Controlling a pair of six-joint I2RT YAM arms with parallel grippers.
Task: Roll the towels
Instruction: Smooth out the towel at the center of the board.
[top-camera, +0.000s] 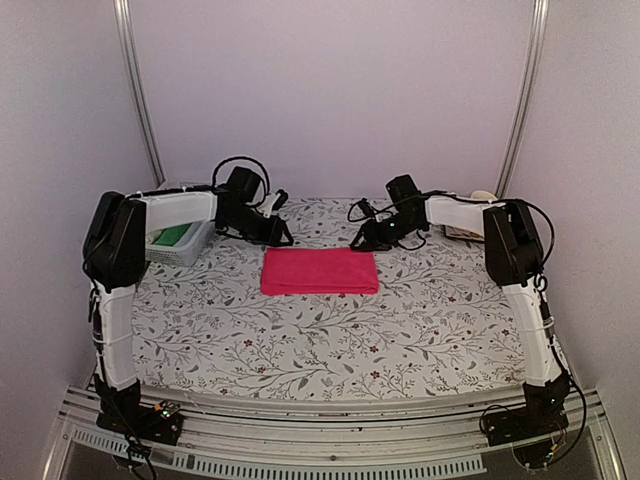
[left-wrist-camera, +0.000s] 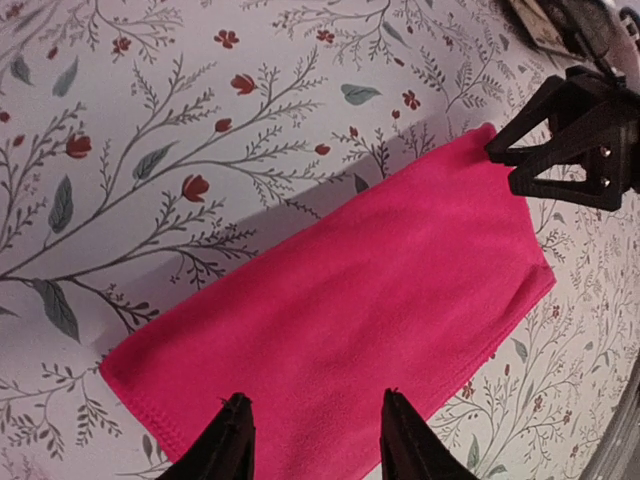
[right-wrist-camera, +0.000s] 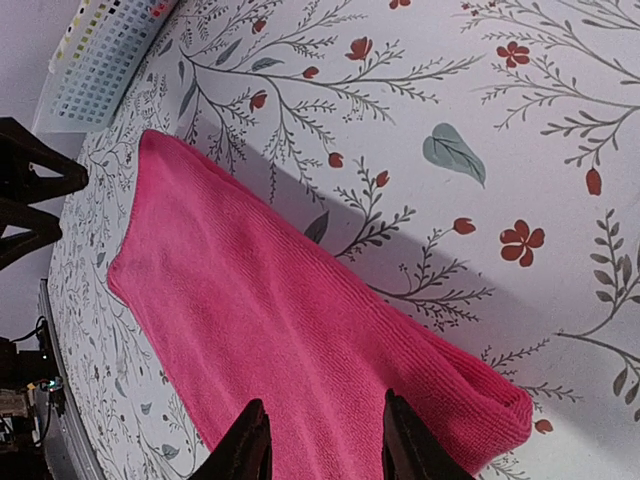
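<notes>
Top view: hot pink towel (top-camera: 319, 271) lies flat, folded to a rectangle, mid-worktop (top-camera: 330, 340), long side running left to right. The worktop has a floral print. Left gripper (top-camera: 281, 233) sits low by the towel's far left corner, right gripper (top-camera: 362, 240) low by its far right corner. The jaw gap can't be read from up here. White basket (top-camera: 185, 252) stands at the far left of the worktop with a green item (top-camera: 172, 236) inside. Left wrist view: jaws stand partly apart with nothing between them, and the towel is spread flat beneath, running off to the upper right. The right gripper shows at the towel's far corner, right at the edge; can't tell if it touches. Right wrist view: jaws likewise parted and empty, above the towel near its rounded folded corner. The towel stretches away toward the left gripper at the frame's left edge. The basket's perforated wall is at top left, apart from the towel.
</notes>
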